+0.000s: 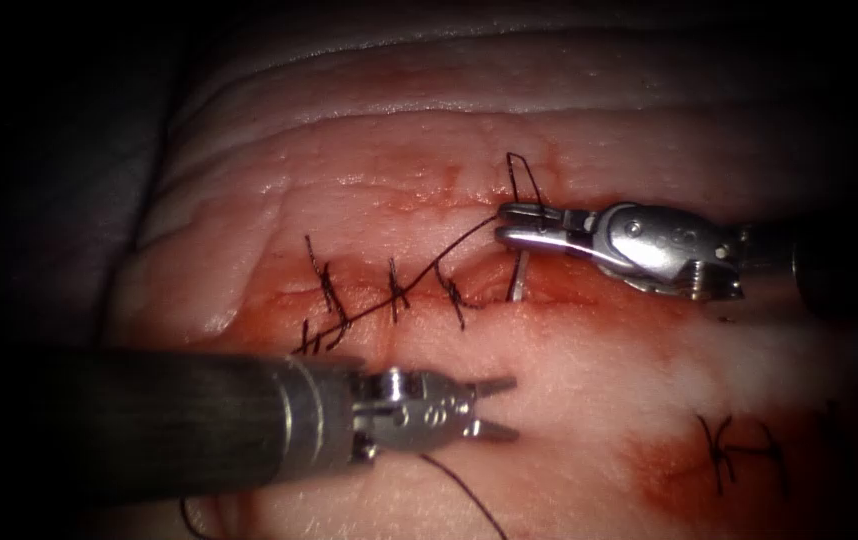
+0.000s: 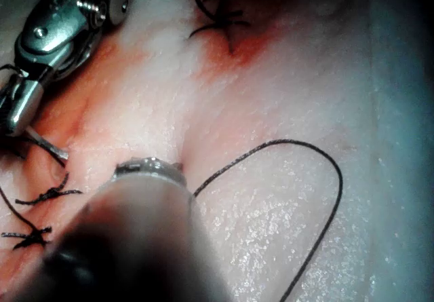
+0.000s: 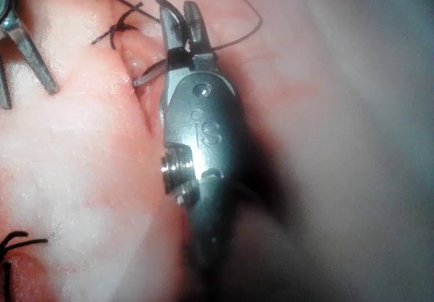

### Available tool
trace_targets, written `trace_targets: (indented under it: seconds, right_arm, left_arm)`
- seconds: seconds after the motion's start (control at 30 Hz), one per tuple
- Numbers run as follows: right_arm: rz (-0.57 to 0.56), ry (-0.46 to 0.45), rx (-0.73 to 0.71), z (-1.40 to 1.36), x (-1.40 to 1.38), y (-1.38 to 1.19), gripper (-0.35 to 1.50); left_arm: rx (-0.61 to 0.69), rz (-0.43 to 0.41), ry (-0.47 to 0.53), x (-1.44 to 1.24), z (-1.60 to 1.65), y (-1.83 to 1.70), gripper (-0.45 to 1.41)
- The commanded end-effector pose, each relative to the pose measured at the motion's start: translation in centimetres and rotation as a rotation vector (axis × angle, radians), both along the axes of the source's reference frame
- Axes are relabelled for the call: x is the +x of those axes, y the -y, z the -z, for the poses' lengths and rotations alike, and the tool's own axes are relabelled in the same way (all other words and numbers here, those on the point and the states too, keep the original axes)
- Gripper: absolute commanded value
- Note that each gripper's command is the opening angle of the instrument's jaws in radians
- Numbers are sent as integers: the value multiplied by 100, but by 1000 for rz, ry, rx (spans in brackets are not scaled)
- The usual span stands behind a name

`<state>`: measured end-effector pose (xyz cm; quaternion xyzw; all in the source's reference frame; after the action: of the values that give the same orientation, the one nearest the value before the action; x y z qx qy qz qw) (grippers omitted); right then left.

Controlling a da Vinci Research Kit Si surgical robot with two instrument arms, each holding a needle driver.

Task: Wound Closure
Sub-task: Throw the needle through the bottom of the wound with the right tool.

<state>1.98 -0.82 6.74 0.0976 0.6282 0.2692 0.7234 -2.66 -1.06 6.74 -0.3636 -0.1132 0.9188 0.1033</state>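
Observation:
The tissue (image 1: 589, 380) has a cut (image 1: 549, 290) running across it, with three dark stitches (image 1: 396, 292) on its left part. My right tool (image 1: 521, 224) lies just right of the last stitch, jaws shut on the curved needle (image 1: 517, 278). The needle hangs from the jaws down to the cut; I cannot tell whether its tip is in the tissue. Thread (image 1: 524, 175) loops over these jaws and runs left across the stitches. The needle (image 3: 148, 76) juts from the right tool (image 3: 182, 27) near the jaws' base. My left tool (image 1: 499, 408) is open, holds nothing, and hovers below the cut.
A separate knotted stitch (image 1: 729, 450) sits in a patch of red fluid (image 1: 679, 470) at the lower right. Loose thread (image 1: 464, 495) trails under the left tool and curves in a wide loop (image 2: 325, 173) over pale tissue. The left shaft (image 1: 149, 420) covers the lower left.

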Motion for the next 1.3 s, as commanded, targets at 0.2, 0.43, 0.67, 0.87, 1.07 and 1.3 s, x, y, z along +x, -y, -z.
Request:
trace_targets:
  seconds: [0.2, 0.43, 0.67, 0.87, 1.07, 1.3]
  right_arm:
    - [6, -2, 20, -5, 7, 2, -35]
    - [3, -9, 77, -3, 6, -2, -35]
    - [3, -12, 127, -3, 6, -3, -35]
    - [17, -29, 204, -2, 7, -1, -35]
    - [37, -68, 359, -2, 9, 4, -35]
    - [30, -120, 578, -7, 20, 13, -35]
  left_arm:
    - [15, 3, -6, -4, -12, 3, 14]
    - [26, -4, -11, -3, -23, 5, 14]
    - [33, 0, -13, 0, -30, 2, 14]
    - [33, -1, -13, 1, -31, 2, 14]
    - [37, 3, -13, 2, -31, 2, 14]
    - [37, 2, -12, 3, -31, 1, 14]
